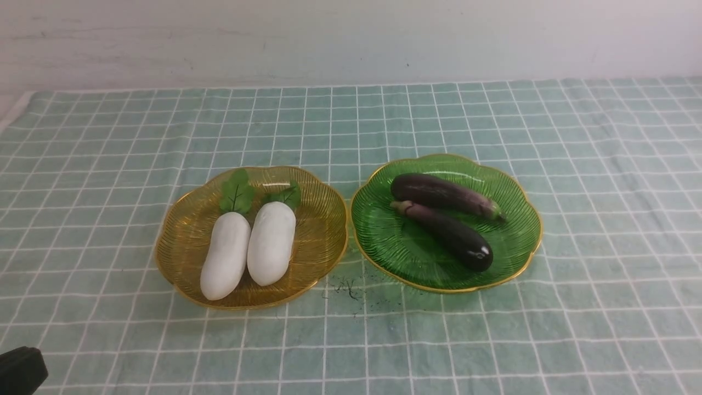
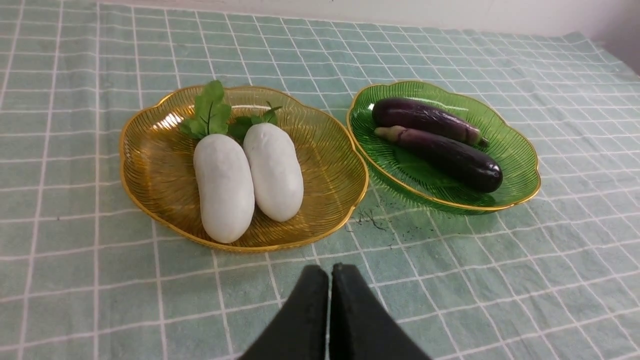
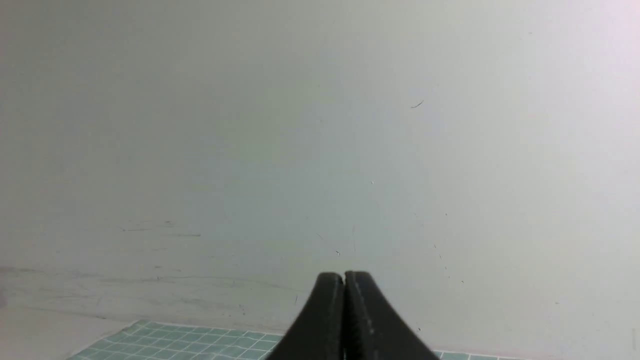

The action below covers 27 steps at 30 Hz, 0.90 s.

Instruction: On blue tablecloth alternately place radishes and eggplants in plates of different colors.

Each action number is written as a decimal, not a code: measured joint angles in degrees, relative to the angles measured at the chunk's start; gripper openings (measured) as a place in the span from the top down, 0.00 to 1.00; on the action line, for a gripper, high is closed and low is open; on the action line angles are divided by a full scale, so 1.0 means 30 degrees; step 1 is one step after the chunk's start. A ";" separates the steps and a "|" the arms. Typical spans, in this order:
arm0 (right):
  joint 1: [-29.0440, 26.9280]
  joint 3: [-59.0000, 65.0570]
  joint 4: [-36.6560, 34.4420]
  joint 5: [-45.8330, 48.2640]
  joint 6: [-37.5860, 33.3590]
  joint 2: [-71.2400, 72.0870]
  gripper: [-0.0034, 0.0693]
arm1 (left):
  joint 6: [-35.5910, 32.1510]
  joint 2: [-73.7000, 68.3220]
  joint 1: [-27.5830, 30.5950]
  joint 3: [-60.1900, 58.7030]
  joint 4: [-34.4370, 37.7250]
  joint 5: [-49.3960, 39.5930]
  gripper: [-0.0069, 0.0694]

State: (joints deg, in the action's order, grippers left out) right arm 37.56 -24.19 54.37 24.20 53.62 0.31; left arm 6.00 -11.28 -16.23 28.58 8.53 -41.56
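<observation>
Two white radishes lie side by side in the amber plate on the blue tablecloth, leaves pointing away from me. Beside it, to the right, the green plate holds two dark purple eggplants. In the left wrist view the radishes, amber plate, eggplants and green plate all show. My left gripper is shut and empty, hanging short of the amber plate's near rim. Facing the wall, my right gripper is shut and empty.
A white wall rises behind the cloth's far edge. Small dark specks mark the cloth between the plates' near rims. A black piece of my left arm shows at the bottom left corner of the front view.
</observation>
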 joint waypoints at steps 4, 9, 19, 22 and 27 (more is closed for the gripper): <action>0.0000 0.0000 0.0000 0.0000 0.0000 0.0000 0.97 | 0.0000 0.0000 0.0000 0.0000 0.0000 -0.0082 0.92; 0.0000 0.0000 0.0000 0.0000 0.0000 0.0000 0.97 | -0.0241 0.0000 0.0000 0.0000 -0.0474 -0.0039 0.92; 0.0000 0.0022 0.0000 -0.0049 0.0000 0.0000 0.97 | -0.1098 0.1149 0.1583 -0.1537 -0.2842 0.1825 0.92; 0.0000 0.0022 0.0000 -0.0049 0.0000 0.0000 0.97 | -0.1527 0.2223 0.3196 -0.3242 -0.2734 0.2470 0.92; 0.0000 0.0022 0.0000 -0.0049 0.0000 0.0000 0.97 | -0.1866 0.3709 0.5049 -0.5991 -0.2639 0.3382 0.92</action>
State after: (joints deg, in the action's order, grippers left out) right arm 37.56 -24.13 54.37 24.05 53.62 0.31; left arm 0.40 -0.16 -1.08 10.60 0.61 -31.41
